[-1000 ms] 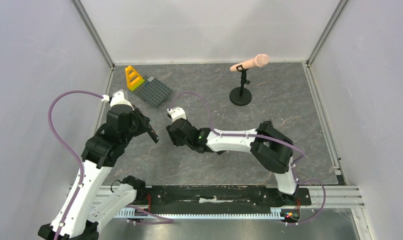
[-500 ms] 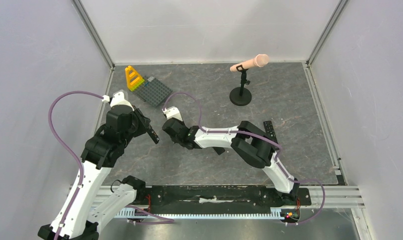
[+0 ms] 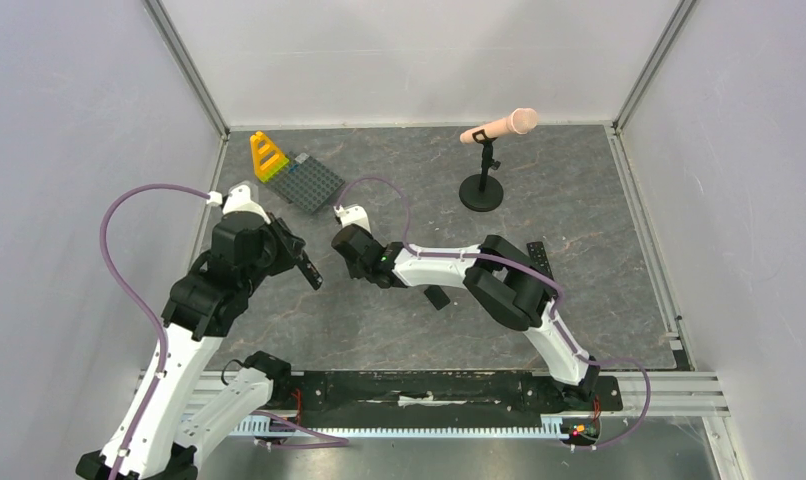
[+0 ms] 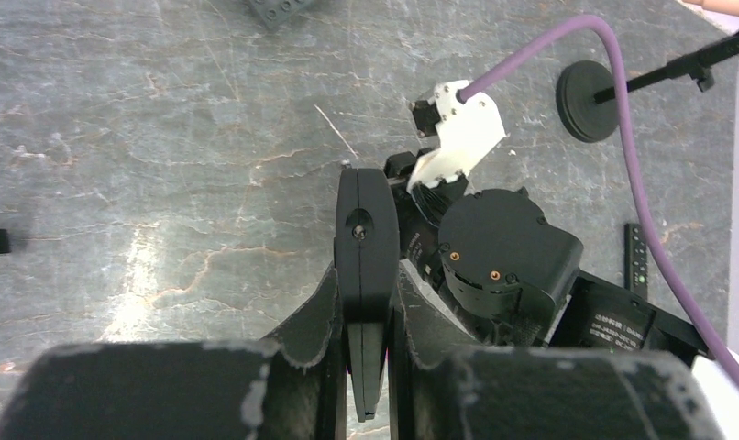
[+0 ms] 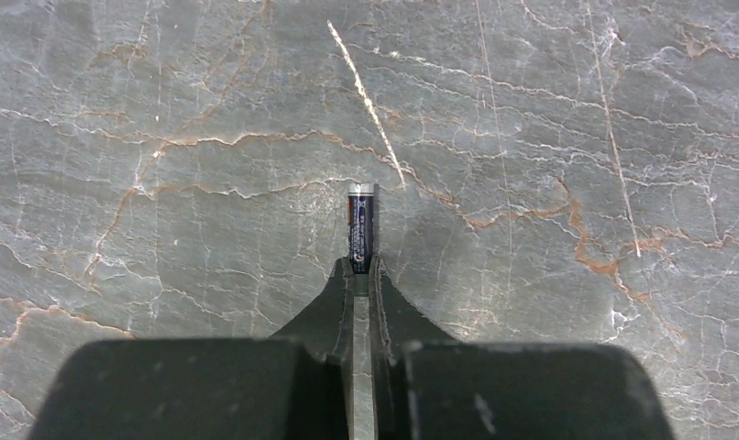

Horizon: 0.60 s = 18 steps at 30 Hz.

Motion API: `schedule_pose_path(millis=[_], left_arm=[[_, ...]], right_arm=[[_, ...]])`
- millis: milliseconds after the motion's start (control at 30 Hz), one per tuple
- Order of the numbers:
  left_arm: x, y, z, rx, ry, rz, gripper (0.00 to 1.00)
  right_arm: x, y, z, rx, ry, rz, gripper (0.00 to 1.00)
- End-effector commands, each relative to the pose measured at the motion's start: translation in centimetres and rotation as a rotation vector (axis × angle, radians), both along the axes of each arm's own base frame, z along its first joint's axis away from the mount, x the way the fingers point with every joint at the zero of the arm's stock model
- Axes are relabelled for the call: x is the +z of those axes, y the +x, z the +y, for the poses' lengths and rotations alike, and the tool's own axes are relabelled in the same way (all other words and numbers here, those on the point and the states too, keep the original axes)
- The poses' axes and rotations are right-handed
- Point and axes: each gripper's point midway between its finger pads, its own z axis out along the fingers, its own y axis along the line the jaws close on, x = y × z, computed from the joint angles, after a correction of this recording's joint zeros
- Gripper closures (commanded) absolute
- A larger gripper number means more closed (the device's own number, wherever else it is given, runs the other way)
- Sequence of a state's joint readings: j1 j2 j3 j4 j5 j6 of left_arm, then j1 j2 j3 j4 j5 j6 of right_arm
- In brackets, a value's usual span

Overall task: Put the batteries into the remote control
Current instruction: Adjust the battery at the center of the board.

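Note:
My left gripper point(image 4: 368, 280) is shut on the remote control point(image 4: 366, 238), a slim black bar seen edge-on that sticks out forward past the fingertips. From above, the remote control point(image 3: 308, 270) points toward the right arm. Beside it in the left wrist view is the right arm's wrist point(image 4: 499, 261). My right gripper point(image 5: 360, 269) is shut on the near end of one of the batteries point(image 5: 360, 229), a dark cell with a silvery far cap, held over the marbled table. No other batteries show.
A second black remote with buttons point(image 3: 539, 262) lies right of the right arm. A small black piece point(image 3: 437, 297) lies near its forearm. At the back stand a microphone stand point(image 3: 482, 190), a grey baseplate point(image 3: 312, 182) and a yellow block point(image 3: 267, 157).
The right gripper has closed from open, and its wrist has shifted slightly back. The left arm with the remote has hardly moved.

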State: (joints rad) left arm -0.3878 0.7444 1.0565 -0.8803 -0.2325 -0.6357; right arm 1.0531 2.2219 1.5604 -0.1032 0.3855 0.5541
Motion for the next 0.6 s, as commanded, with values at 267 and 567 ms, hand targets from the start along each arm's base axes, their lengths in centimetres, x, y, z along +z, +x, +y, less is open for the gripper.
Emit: schedule_pose_path(millis=[267,567], left_arm=[[2.6,-3.6,-11.9,-0.805,-0.247,-0.274,0.98],[3.7,-4.9,-14.7,-1.063,-0.310,-0.403,0.98]], right_arm=[[4.8,-1.9,-10.3,0.024,0.048,-0.018,1.00],[10.4,-6.2,-15.5,0.240,0.158,-0.125,1.00]])
